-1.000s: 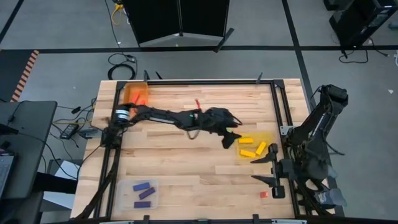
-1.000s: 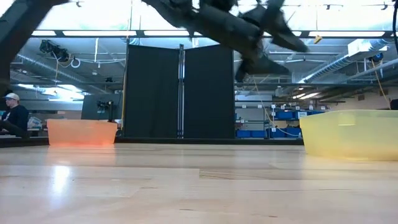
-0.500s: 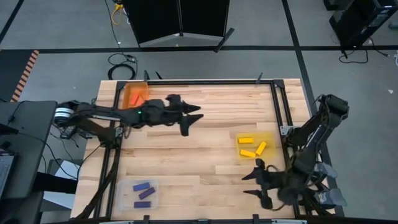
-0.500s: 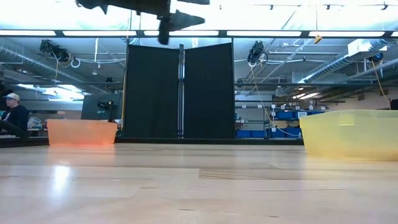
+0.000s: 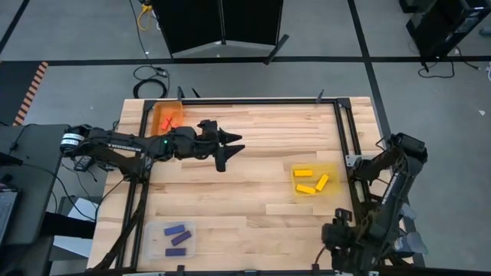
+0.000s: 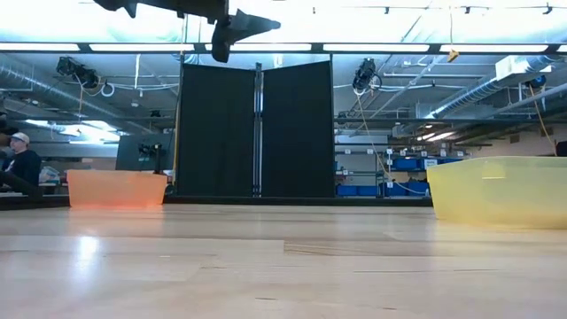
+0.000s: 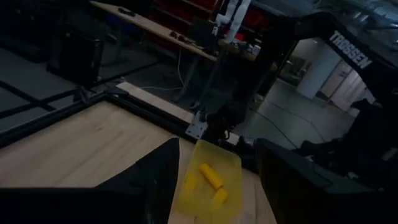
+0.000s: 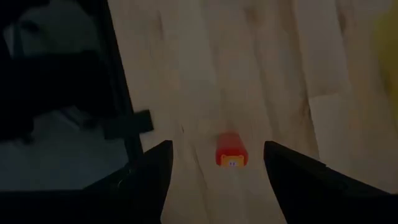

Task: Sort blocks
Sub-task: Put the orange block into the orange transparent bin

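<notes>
My left gripper (image 5: 230, 152) is open and empty, high above the far left part of the table; the low view shows it at the top (image 6: 241, 31). Red blocks lie in the orange tray (image 5: 167, 116). Three yellow blocks (image 5: 308, 181) lie in the yellow tray (image 5: 331, 169). Purple blocks (image 5: 177, 234) lie in the clear tray (image 5: 190, 247). My right gripper (image 8: 217, 147) is open at the near right corner, pointing down. A red block (image 8: 231, 150) lies flat on the table beneath it, between the two fingers and apart from both. In the high view the right arm (image 5: 360, 222) hides this block.
A dark metal frame (image 5: 344, 146) runs along the table's edges, and its rail (image 8: 121, 93) runs close beside the red block. The bare wood in the table's middle (image 5: 253, 199) is free room. A person (image 6: 16, 159) sits far behind the table.
My left gripper has drawn back from beside the yellow tray toward the table's left and far edge, ending near the orange tray, and stays open. My right gripper has swung toward the near right corner and tipped to point down over the red block.
</notes>
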Robot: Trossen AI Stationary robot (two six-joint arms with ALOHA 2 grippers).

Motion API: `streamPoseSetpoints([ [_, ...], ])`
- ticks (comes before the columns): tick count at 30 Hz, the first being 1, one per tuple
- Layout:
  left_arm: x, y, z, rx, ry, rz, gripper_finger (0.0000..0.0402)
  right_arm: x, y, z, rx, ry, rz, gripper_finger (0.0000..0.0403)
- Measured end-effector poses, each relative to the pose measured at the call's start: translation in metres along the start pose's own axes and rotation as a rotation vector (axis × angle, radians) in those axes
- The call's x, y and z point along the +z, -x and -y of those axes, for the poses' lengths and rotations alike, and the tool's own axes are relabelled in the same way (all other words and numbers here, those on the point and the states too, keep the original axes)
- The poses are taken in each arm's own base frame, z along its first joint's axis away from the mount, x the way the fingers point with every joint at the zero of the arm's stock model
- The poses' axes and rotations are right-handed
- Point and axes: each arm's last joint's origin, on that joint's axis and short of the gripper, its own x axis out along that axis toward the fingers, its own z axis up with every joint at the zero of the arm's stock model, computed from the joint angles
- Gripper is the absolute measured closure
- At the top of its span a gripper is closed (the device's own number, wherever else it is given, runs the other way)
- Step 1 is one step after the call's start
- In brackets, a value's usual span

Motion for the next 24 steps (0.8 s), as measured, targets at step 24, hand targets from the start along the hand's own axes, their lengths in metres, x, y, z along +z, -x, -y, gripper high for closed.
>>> streamPoseSetpoints([
  [24, 0.001, 0.000, 0.001, 0.001, 0.002, 0.009, 0.0183, -0.013, -0.038, -0.002, -0.141, 0.016, -0.077, 0.0059],
])
